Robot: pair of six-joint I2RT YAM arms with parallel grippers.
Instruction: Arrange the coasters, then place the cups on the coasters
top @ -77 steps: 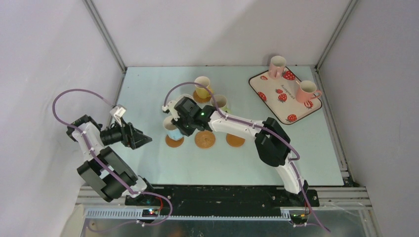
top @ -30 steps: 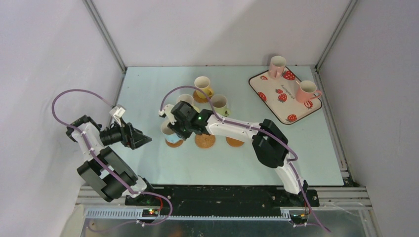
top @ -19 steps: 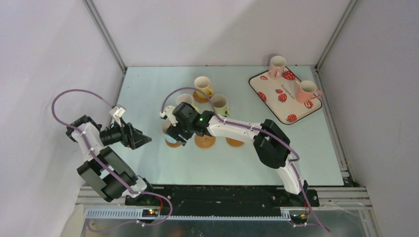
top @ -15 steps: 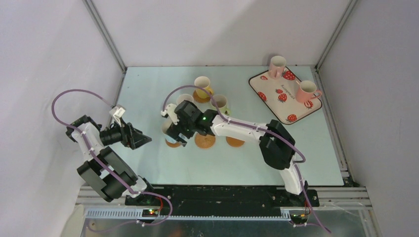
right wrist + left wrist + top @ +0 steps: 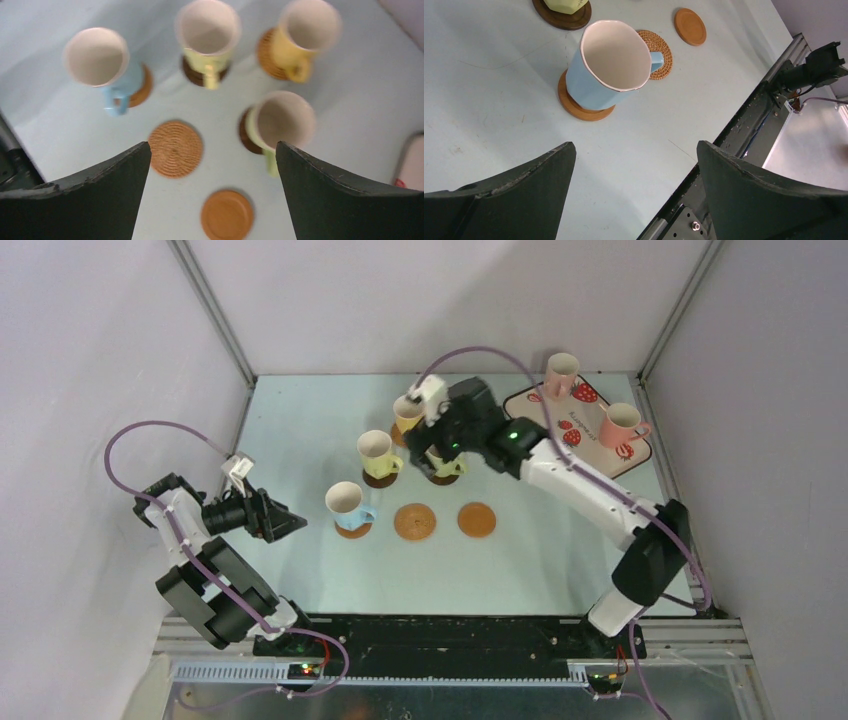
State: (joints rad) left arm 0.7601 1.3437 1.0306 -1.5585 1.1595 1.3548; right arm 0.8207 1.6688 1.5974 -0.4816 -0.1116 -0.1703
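A light blue cup (image 5: 345, 504) stands on an orange coaster (image 5: 353, 529) at front left, free of both grippers. Behind it are a pale green cup (image 5: 378, 451) on a dark brown coaster (image 5: 380, 479), a yellow cup (image 5: 310, 25) on an orange coaster (image 5: 264, 50), and a second pale green cup (image 5: 284, 120) on a dark coaster (image 5: 245, 136). A woven coaster (image 5: 414, 522) and a smooth orange coaster (image 5: 477, 519) lie bare. Two pink cups (image 5: 560, 374) (image 5: 620, 425) are on the tray. My right gripper (image 5: 436, 445) hangs open and empty above the back cups. My left gripper (image 5: 290, 523) is open, left of the blue cup (image 5: 611, 60).
The cream strawberry tray (image 5: 590, 465) sits at the back right, near the frame post. The table's black front rail (image 5: 744, 125) runs just beyond the left gripper's fingers. Walls close in on the left, back and right.
The right gripper opened, let go of the blue cup on its coaster, then rose and swung back and right over the far cups. The left arm has not moved.
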